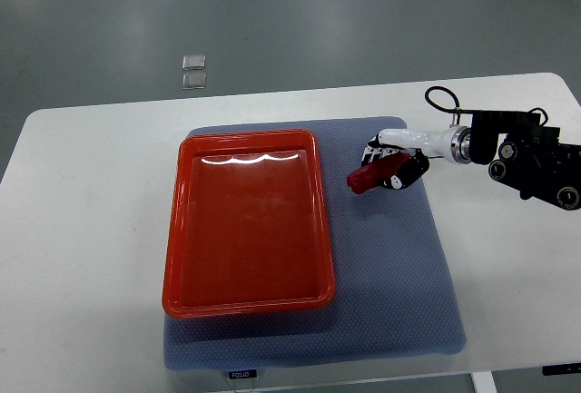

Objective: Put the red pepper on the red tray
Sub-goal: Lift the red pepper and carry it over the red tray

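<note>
Fingers of the right robot hand (pixel 392 168) are curled around the red pepper (pixel 372 176), whose blunt end sticks out to the hand's left. Hand and pepper hang over the blue-grey mat (pixel 399 293) on the white desk (pixel 82 230). Just left of the pepper, apart from it, the red tray (pixel 172 257) lies on the same mat.

the tray (pixel 182 230) lies on the mat (pixel 399 284), which lies on the table (pixel 82 230). right of the tray, over the mat's far right part, the right hand (pixel 392 164) grips the pepper (pixel 370 178), just beside the tray's far right corner.
</note>
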